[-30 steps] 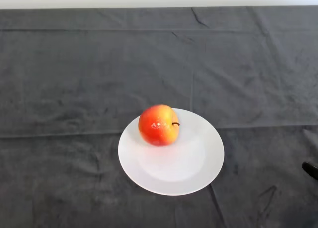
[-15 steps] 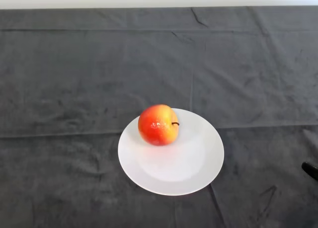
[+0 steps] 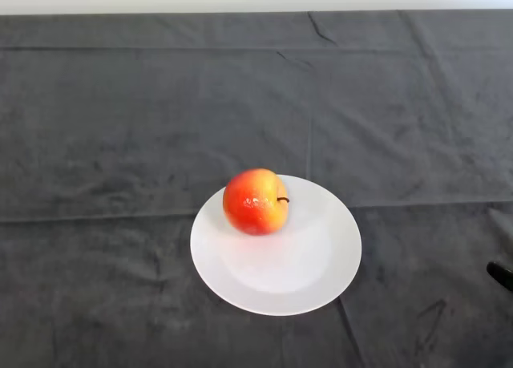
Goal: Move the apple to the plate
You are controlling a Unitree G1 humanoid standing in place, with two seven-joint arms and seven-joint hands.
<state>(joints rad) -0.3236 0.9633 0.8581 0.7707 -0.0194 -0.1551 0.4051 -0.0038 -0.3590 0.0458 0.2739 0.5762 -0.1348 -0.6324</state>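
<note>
A red and yellow apple (image 3: pixel 256 201) rests on the upper left part of a round white plate (image 3: pixel 313 264) near the middle of the table. Its short dark stem points to the right. The plate lies flat on the dark cloth.
The dark grey cloth (image 3: pixel 120 127) covers the whole table, with creases running across it. A small black object (image 3: pixel 501 274) shows at the right edge of the view. A pale wall strip runs along the far edge.
</note>
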